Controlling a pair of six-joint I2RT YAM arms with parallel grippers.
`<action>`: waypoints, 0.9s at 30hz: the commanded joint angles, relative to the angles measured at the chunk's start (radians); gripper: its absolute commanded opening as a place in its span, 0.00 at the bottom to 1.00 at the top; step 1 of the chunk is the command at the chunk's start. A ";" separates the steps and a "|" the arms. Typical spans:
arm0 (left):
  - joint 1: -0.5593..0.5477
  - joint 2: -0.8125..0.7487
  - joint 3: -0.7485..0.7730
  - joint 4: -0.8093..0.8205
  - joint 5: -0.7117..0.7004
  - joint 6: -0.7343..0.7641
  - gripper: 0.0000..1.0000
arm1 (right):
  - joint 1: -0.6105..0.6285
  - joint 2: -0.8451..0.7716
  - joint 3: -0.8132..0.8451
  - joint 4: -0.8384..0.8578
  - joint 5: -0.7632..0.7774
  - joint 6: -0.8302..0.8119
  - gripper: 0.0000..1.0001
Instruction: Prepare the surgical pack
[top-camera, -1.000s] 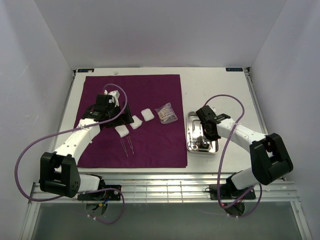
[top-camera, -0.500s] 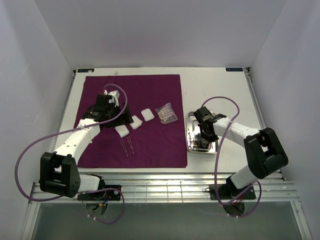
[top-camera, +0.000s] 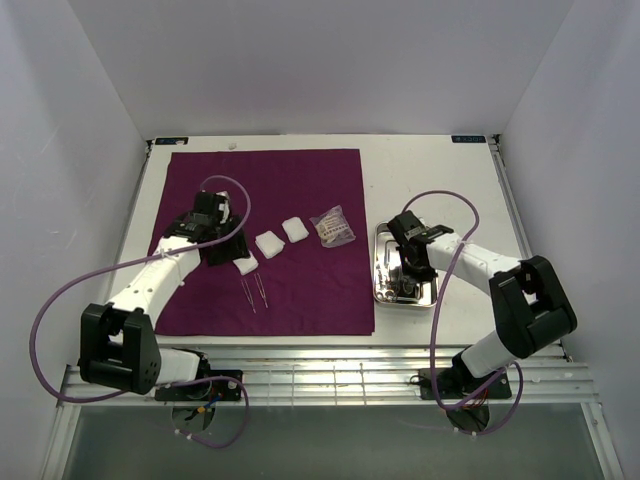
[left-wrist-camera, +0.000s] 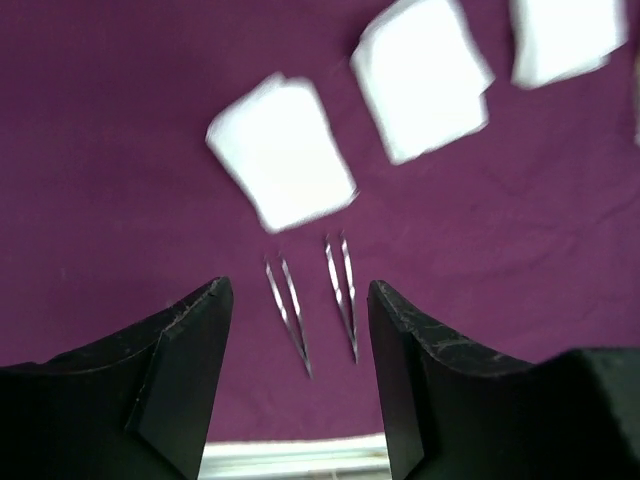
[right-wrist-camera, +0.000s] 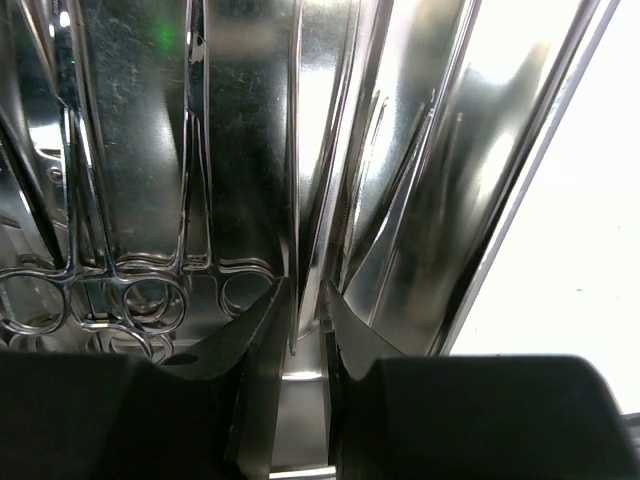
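Left gripper (left-wrist-camera: 300, 290) hovers over the flat purple cloth (top-camera: 300, 190), jaws wide, two tweezers (left-wrist-camera: 340, 295) framed between them, gauze (left-wrist-camera: 283, 150) just beyond. Right gripper (right-wrist-camera: 305, 300), jaws barely parted, sits in the tray (top-camera: 377, 268) to the right. A second ago the left jaws stood wider and the right were closed.

No text, brand or number can be read in any view. Two small blue labels sit on the table's far edge, one at the left corner (top-camera: 170, 141) and one at the right corner (top-camera: 468, 138), but their print is too small to make out. The small clear packet (top-camera: 332, 226) lying on the purple cloth (top-camera: 310, 290) shows dark marks that are likewise illegible.
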 joint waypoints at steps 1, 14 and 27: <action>-0.002 0.032 0.034 -0.140 -0.016 -0.066 0.67 | 0.005 -0.036 0.050 -0.032 0.015 -0.014 0.25; -0.015 0.254 0.049 -0.176 0.030 -0.081 0.60 | 0.012 -0.091 0.123 -0.072 0.035 -0.028 0.25; -0.068 0.294 0.031 -0.176 0.007 -0.087 0.55 | 0.011 -0.099 0.103 -0.067 0.043 -0.030 0.23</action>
